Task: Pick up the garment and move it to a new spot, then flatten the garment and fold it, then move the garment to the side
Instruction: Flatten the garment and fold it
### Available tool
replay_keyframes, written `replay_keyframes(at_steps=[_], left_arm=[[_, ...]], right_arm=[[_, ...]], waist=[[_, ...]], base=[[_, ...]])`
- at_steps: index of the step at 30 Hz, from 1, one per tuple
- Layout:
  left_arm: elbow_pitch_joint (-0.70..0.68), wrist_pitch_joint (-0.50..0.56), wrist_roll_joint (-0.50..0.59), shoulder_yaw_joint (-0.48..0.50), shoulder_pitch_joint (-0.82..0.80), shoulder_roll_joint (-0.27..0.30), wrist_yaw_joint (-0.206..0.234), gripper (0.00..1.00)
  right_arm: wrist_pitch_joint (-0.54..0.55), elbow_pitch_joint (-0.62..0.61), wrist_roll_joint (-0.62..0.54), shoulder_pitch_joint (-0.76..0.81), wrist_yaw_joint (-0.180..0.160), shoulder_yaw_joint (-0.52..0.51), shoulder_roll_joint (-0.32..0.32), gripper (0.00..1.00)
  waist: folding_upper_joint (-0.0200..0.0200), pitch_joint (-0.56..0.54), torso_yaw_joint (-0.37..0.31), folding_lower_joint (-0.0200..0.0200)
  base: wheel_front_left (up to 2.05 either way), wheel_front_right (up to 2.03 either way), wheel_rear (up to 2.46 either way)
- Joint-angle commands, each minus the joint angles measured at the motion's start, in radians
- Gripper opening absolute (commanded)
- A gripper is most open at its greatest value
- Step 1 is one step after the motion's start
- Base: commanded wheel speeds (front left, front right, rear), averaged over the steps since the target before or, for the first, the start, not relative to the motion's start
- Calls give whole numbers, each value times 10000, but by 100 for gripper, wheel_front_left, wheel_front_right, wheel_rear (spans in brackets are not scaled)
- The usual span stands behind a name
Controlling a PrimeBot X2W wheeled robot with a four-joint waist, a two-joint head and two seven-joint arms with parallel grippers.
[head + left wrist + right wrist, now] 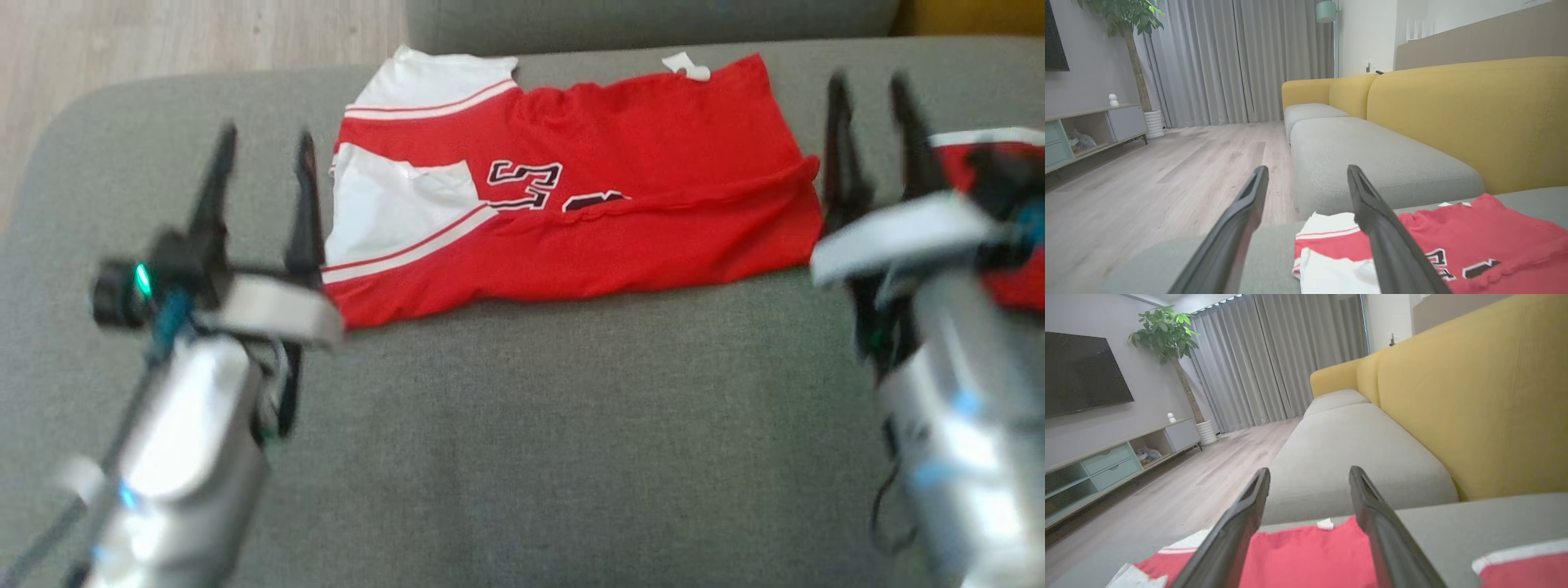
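Observation:
A red jersey [620,196] with white sleeves and a black number lies folded into a band across the far half of the grey sofa seat [522,425]. It also appears in the left wrist view as the jersey [1478,245] and in the right wrist view as the jersey [1306,559]. My left gripper [261,151] hovers open just left of its white sleeve end, nothing between the fingers. At the jersey's right end my right gripper [872,91] stands open and empty too.
A second red and white garment [1004,212] lies at the right edge of the seat, partly behind my right arm. Yellow sofa backrest [1470,118] shows at the far right corner. Wooden floor [1147,179] lies beyond the seat's left end.

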Motion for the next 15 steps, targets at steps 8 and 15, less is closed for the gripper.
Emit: replay_keyframes(at_steps=[8,15], left_arm=[[-1215,-78,663,1144,2222,-334,442,100],[-1310,-79,956,1708,3035,-644,257,100]], right_arm=[[-105,-2045,-1188,3233,-19,-925,1007,100],[-106,-2598,-1047,4028,-19,-690,1051,100]], waist=[[0,-513,-31,2],[0,-444,-215,2]], base=[[0,0,0],[0,0,0]])
